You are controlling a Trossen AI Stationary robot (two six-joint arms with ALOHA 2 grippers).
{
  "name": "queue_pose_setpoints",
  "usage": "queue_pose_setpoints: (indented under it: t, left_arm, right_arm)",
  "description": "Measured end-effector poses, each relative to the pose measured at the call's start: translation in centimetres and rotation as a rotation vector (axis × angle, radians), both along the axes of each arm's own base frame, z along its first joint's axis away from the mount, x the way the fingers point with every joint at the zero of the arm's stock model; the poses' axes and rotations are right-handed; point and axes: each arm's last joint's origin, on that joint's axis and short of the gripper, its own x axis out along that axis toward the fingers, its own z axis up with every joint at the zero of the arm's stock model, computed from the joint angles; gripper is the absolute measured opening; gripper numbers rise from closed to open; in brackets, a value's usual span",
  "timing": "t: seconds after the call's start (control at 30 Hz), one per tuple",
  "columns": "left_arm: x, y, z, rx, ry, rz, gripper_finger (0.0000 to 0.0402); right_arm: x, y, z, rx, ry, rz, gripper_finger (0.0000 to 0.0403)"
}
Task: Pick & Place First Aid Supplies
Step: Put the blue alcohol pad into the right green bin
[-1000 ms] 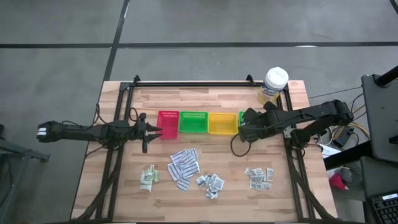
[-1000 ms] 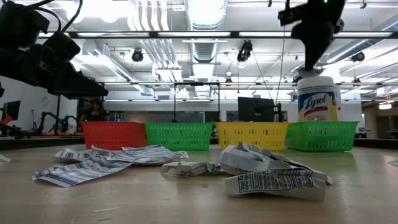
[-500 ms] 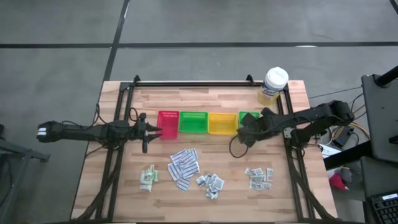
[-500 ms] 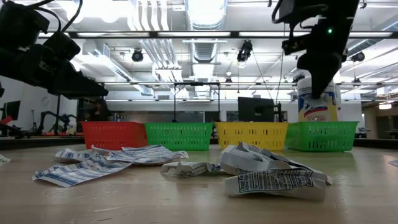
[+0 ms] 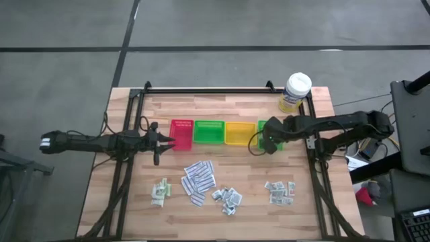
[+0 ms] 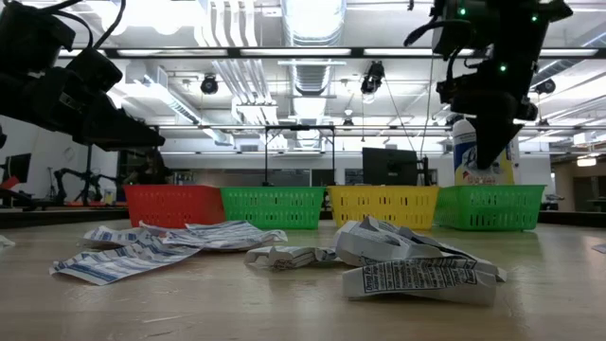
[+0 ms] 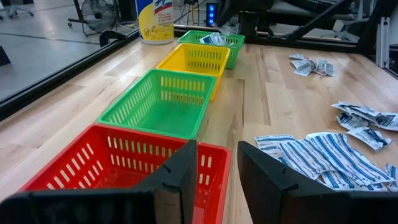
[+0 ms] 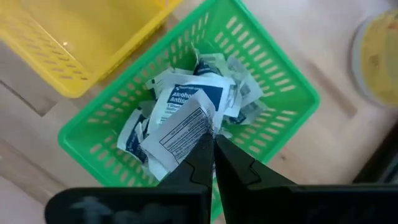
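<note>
We hold the right gripper (image 8: 213,144) over the far-right green tray (image 8: 273,74), fingers closed on a packet (image 8: 180,132) above the packets already inside. The left gripper (image 7: 214,165) waits part-open and empty by the red tray (image 7: 74,171). Four piles (image 5: 199,179) still lie on the near table, so most sorting remains.

Four loose heaps of paper packets lie on the table: pale green-white sachets (image 5: 160,191), long blue-striped white strips (image 5: 198,180), crumpled grey-white squares (image 5: 228,199), and printed white packets (image 5: 279,191). More printed packets (image 8: 186,121) fill the end green basket (image 8: 273,118).
</note>
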Motion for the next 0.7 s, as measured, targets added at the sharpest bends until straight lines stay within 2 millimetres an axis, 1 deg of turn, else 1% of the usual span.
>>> queue_pose_setpoints:
  t: [0.17,0.37,0.7]
  left_arm:
    - [0.0,0.0,0.0,0.0,0.0,0.0,0.0113]
    - [0.0,0.0,0.0,0.0,0.0,0.0,0.0113]
    - [0.0,0.0,0.0,0.0,0.0,0.0,0.0113]
  right_arm:
    - [-0.3,-0.7,-0.8,0.058,-0.027,-0.035,0.0008]
    - [0.0,-1.3,-1.3,0.058,0.001,-0.052,0.0008]
    - [0.6,-1.5,-2.6,0.047,0.062,-0.058,0.0009]
